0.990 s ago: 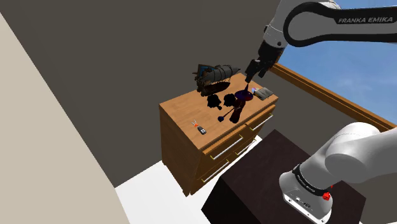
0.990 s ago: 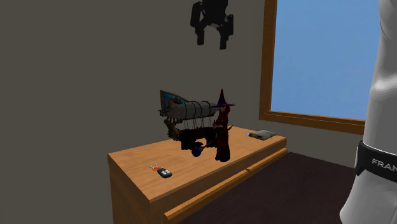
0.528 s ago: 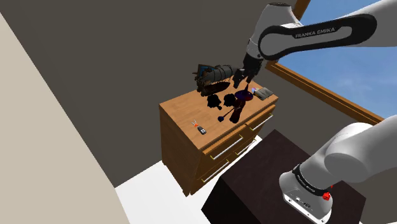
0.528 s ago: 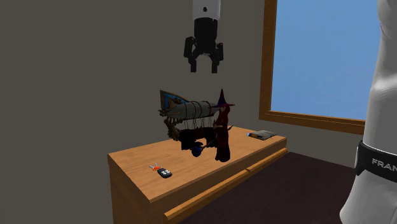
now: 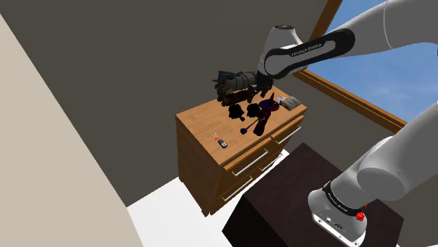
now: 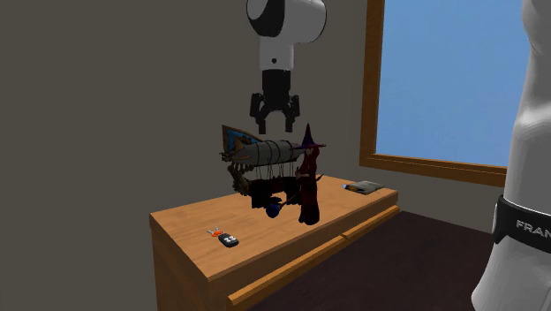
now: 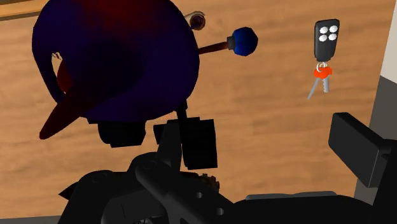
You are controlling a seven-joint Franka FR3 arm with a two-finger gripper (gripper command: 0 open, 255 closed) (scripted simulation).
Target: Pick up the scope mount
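GRIPPER: all-black two-finger gripper (image 6: 275,121) hung fingers-down, jaws spread, clasping nothing, just above a grey cylindrical ship-like model (image 6: 265,152) | TARGET: black blocky scope mount (image 6: 262,192) sat on the brown wooden dresser (image 6: 353,212), below that model, beside a purple-hatted witch figurine (image 6: 308,190) | OTHER: black key fob with orange keys (image 6: 226,237) lay well apart.

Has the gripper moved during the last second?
Yes. In the second exterior view the gripper has come down toward the dresser and hangs just above the grey ship-like model.
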